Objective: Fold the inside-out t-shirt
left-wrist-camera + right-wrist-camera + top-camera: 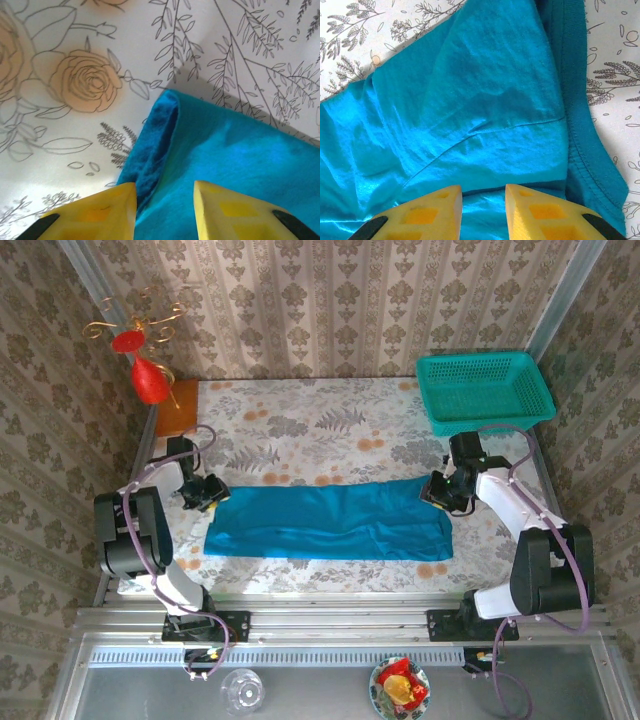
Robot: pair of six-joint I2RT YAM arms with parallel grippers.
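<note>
One inside-out t-shirt [330, 522] lies as a long folded band across the counter [330, 430], toward its near edge. My left hand [164, 194] stands part-open over its left end, my right hand [483, 194] part-open over its right end; neither grips cloth.

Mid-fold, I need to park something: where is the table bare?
Bare: the far tabletop between the t-shirt and back wall, left of the basket; also the near strip before the shirt. Crowded: both shirt ends, at the left gripper and right gripper.
</note>
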